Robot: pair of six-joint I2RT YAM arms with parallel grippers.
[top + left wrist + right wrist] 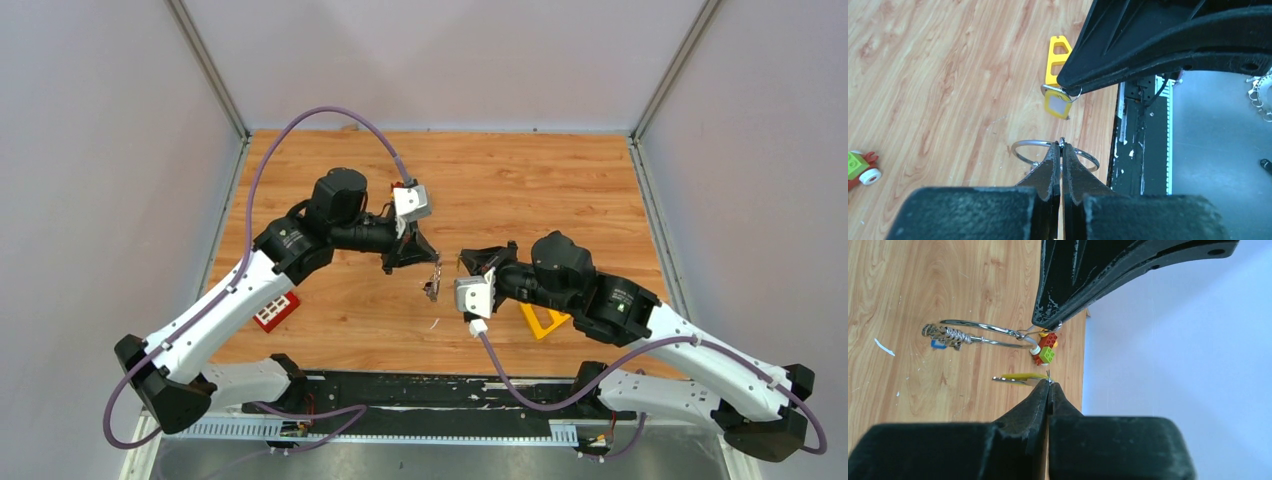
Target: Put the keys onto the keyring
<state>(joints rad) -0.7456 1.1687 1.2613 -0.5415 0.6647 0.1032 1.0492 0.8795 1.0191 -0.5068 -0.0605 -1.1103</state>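
left gripper point(1061, 146): clamped tight on the keyring point(983, 325) - fingers pressed together, with the wire loop sticking out on both sides of the tips.

right gripper point(1049, 385): pinched on the yellow-tagged key point(1058, 105). From the left wrist camera the grip looks to be at the little loop on top of the tag.

keyring: held up off the wooden table point(560, 190), left of the yellow triangle point(545, 320) and a bit farther from the arm bases than it.

keys point(948, 334): a bunch hanging on the ring on the side toward the arm bases, with a blue tag point(938, 344) peeking out beside them.

yellow-tagged key: just beside the ring, on the triangle's side of it. No contact between the two shows in either wrist view.

toy car point(1045, 351): on the table well off from the triangle, past the ring.

red block point(277, 311): far left of the triangle, by the left arm.

writing: small green marks point(288, 238) on the arm joints - too small to read.
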